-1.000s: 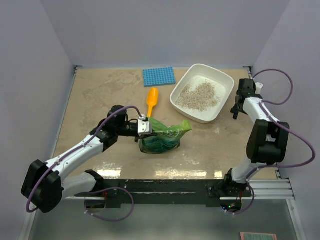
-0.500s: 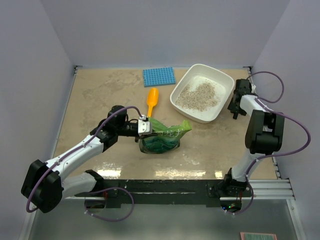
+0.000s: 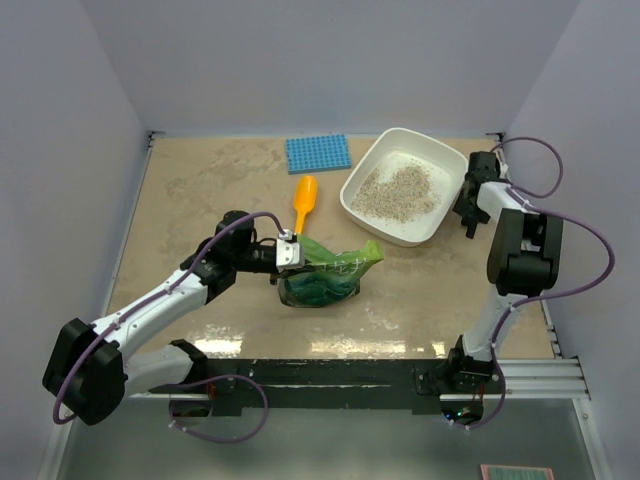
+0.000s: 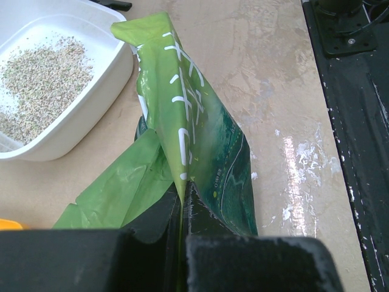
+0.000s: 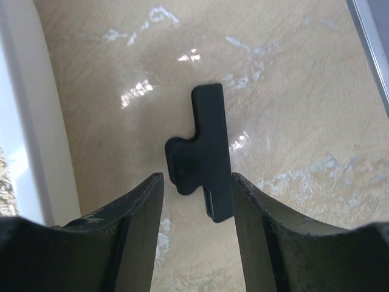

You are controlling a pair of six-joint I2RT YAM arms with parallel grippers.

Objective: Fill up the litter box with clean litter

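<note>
Top view: the litter box (image 3: 449,160) sits at the table's (image 3: 190,200) far right, the clean litter (image 3: 399,190) a patchy heap on its floor with white bottom showing around it. An orange scoop (image 3: 304,203) and a blue studded mat (image 3: 318,153) lie left of it. The left claw (image 3: 291,252) is clenched on a crumpled green bag (image 3: 330,275) at table centre. The right claw (image 3: 469,220) points down just beside the box's right wall, its state unreadable here. Left wrist view: fingers pinch the bag's top fold, their tips buried in foil; the box is cut off at upper left. Right wrist view: the fingers (image 5: 143,225) stand apart, released, framing a black clip (image 5: 203,164) on the table; contact cannot be told. Only a strip of the box wall shows at the left.
</note>
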